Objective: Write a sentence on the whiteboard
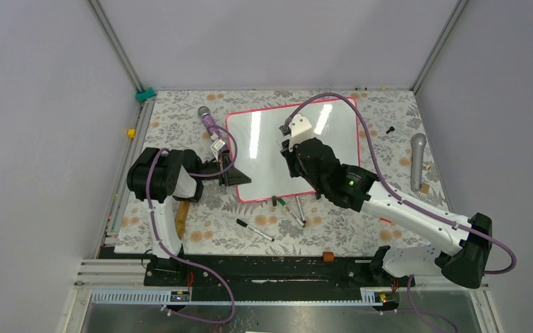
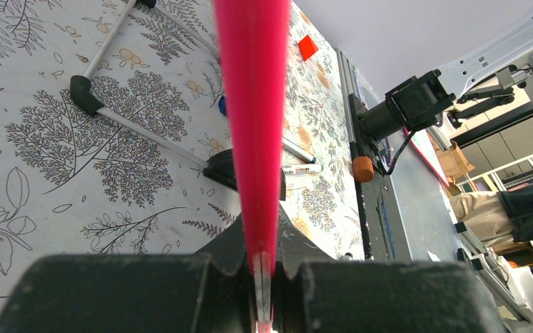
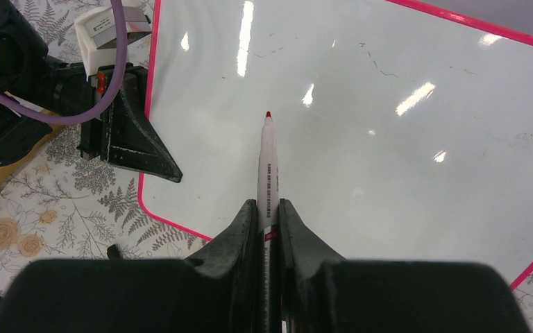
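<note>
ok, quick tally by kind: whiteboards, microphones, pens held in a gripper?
whiteboard: 1
microphones: 2 (purple microphone, grey microphone)
pen held in the right gripper: 1
total: 4

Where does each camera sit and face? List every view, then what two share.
Top external: above, behind the arms, looking down at the table; both arms show.
Left wrist: on the left gripper, facing along the whiteboard edge it clamps; fingers show.
Right wrist: on the right gripper, facing the whiteboard past its marker; fingers show.
Shared: top and right wrist both show the left gripper on the whiteboard.
</note>
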{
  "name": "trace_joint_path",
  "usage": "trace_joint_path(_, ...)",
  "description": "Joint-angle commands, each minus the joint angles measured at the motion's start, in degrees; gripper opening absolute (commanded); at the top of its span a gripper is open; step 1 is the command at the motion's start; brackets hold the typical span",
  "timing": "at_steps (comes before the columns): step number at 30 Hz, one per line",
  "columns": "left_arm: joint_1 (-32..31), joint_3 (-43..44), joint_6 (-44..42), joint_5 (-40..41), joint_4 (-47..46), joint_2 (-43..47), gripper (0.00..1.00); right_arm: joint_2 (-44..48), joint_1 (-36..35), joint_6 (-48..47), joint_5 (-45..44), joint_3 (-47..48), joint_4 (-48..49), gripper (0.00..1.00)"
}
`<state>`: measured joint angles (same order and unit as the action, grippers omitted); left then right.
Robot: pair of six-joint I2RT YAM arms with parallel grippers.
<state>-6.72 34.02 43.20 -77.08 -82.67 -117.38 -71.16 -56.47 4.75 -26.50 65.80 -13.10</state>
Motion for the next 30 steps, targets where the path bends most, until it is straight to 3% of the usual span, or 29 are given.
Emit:
trace_joint_path(1,0.0,-0.5,-0.7,0.5,-1.5,0.8,0.0,-0.2,-0.1,-0.5,-0.8,0.8,4.6,0.0)
trace_joint_path(30,0.0,0.1,0.2,0.4,-1.4,0.0,0.0,-3.6,-0.1,-0.8,-1.2,4.1,3.8,0.0)
